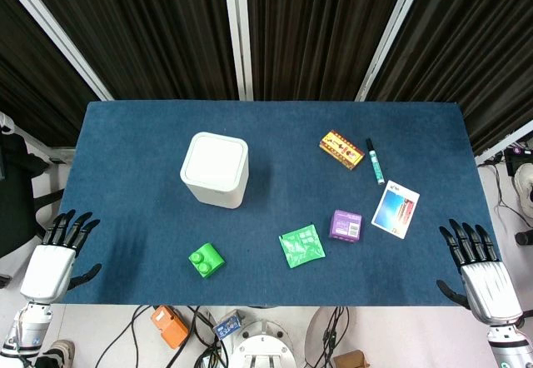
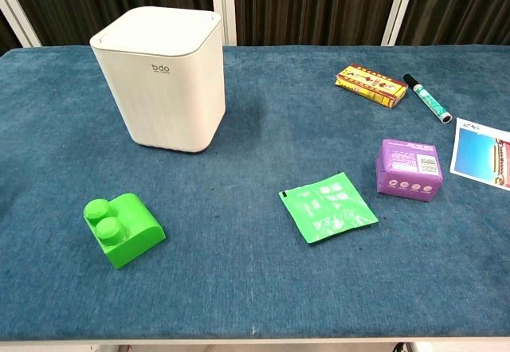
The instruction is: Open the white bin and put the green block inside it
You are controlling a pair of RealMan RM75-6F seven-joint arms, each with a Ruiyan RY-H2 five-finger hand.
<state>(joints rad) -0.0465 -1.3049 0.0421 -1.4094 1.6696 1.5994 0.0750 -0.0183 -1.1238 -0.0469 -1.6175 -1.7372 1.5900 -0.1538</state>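
Nothing done yet: the white bin [image 1: 215, 169] sits far left, lid closed, green block [image 1: 206, 261] near it. My left hand [image 1: 57, 258] and right hand [image 1: 481, 270] rest empty, fingers spread, at the table's [image 1: 133, 135] near corners.

You get bright, even light from above in both views. The white bin [image 2: 159, 77] casts a soft shadow to its right on the blue surface [image 2: 239, 288], and the green block [image 2: 123, 228] a faint one. Focus is sharp, with no glare; the dark curtains [image 1: 316, 27] stay dim.
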